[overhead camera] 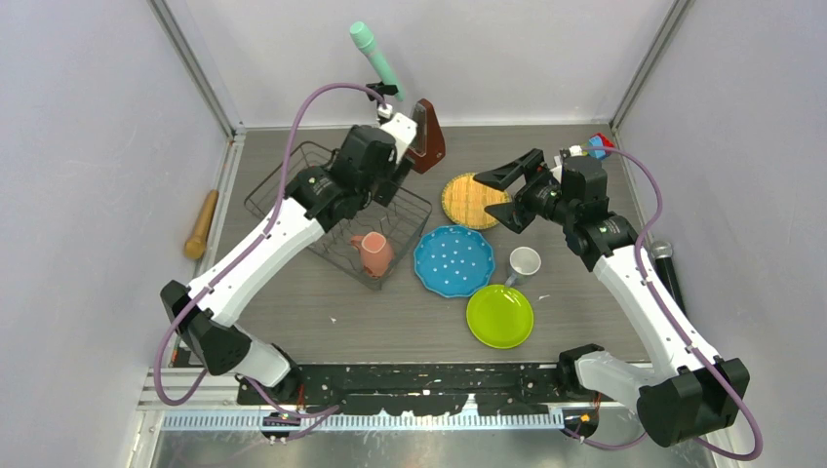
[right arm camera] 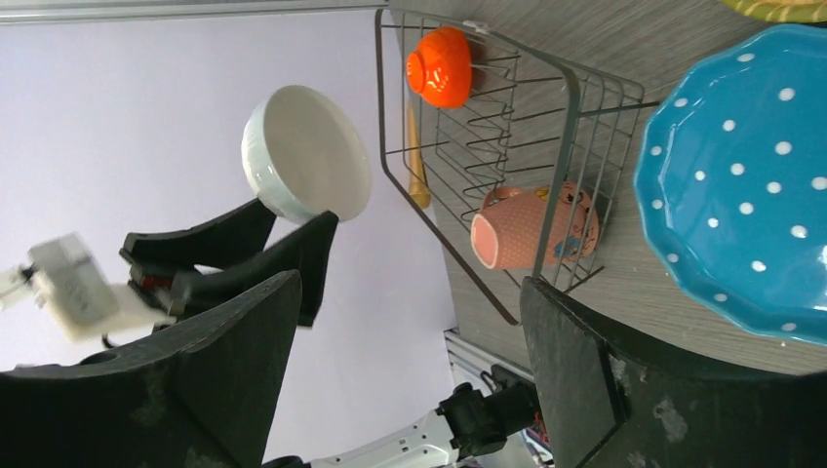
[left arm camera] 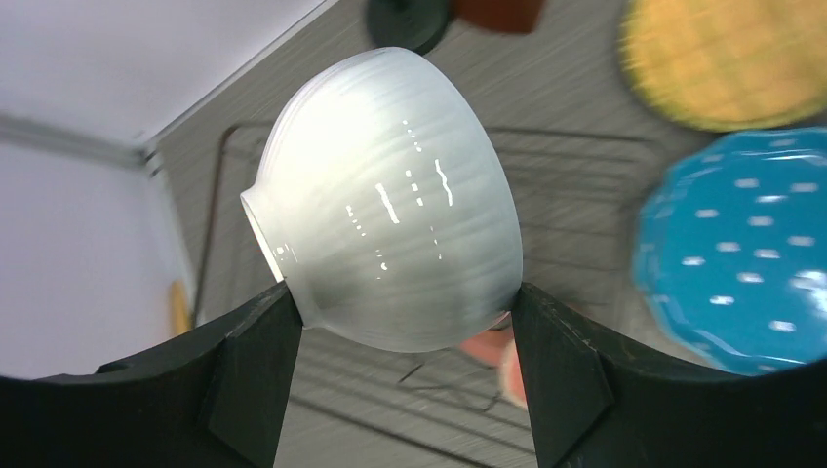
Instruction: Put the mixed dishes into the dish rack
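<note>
My left gripper is shut on the white bowl, held tilted above the dish rack. The right wrist view shows that bowl in the left fingers, in the air beside the rack. The orange bowl and the pinkish-tan mug sit in the rack. The blue dotted plate, lime-green plate, yellow woven plate and grey mug lie on the table right of the rack. My right gripper is open and empty over the yellow plate.
A brown metronome and a teal microphone stand behind the rack. A wooden rolling pin lies at the left wall. A black microphone lies at the right wall.
</note>
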